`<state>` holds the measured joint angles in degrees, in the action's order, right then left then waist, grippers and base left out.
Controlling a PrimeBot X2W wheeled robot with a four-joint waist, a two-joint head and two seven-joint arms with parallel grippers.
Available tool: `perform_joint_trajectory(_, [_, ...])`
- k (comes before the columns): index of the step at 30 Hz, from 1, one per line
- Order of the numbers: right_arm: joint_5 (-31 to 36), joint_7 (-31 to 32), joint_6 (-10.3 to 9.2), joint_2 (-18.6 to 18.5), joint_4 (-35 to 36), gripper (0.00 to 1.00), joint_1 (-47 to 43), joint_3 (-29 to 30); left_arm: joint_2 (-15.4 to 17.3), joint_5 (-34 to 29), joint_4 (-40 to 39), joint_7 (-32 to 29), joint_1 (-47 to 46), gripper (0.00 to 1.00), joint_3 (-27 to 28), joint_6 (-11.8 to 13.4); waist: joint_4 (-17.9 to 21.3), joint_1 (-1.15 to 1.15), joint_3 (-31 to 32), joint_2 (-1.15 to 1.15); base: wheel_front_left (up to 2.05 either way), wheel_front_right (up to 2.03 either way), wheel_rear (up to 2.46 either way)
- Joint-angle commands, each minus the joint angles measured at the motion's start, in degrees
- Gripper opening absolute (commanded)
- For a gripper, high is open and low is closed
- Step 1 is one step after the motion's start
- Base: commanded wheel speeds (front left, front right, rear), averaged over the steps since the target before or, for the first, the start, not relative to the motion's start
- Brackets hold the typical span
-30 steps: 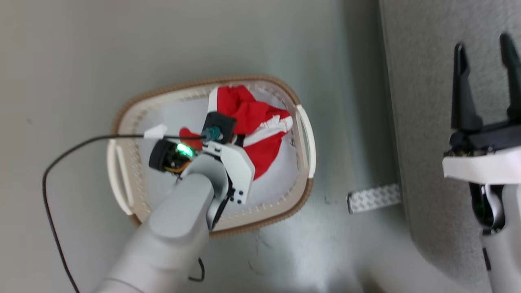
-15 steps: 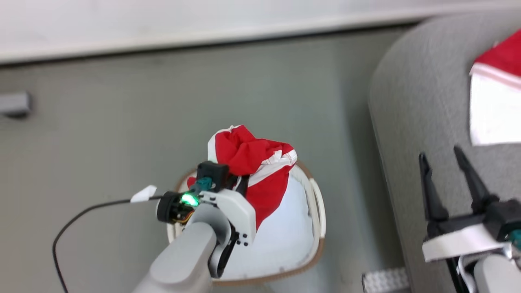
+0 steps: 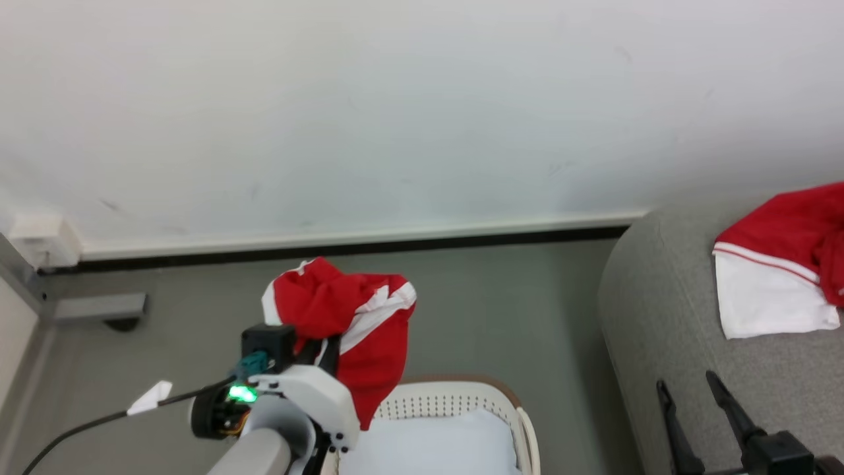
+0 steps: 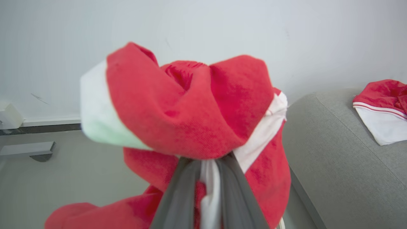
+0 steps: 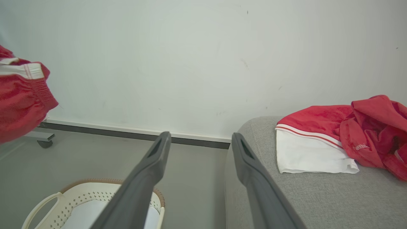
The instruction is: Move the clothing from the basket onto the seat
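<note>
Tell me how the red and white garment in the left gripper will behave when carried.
Probably floppy: the garment droops in loose folds around the left gripper. Likely light, since a narrow pinch holds it up above the basket. Its hanging tail may swing or snag in transit.

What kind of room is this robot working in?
Probably a plain indoor room set up like a living room or laundry corner: there is a grey sofa, a white laundry basket on a smooth grey floor, and a bare white wall.
</note>
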<state>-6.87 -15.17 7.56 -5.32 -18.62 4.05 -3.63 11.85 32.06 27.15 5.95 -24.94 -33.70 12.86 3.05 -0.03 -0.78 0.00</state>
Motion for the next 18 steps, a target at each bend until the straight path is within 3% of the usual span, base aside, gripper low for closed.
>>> perform_joint_trajectory(1, [0.32,0.04,-0.15,0.27,-0.42,1.0,-1.59,0.0,1.23,0.42,-1.66,-0.29,2.0,0.0,0.53,0.73,-0.71,0.03,3.47,0.0,0.0,0.0,0.0])
perform_joint_trajectory(10, [0.66,0.04,-0.15,1.31,-1.05,1.0,-4.6,-0.34,6.5,1.29,-12.12,-3.63,9.06,0.0,1.88,4.31,-0.61,0.03,6.33,0.0,0.0,0.0,0.0])
perform_joint_trajectory(18, [0.24,0.05,-0.15,1.65,-0.1,1.0,-3.78,-0.9,8.24,0.77,-17.9,-5.74,10.86,0.0,1.75,6.34,-0.78,0.03,6.46,0.0,0.0,0.0,0.0])
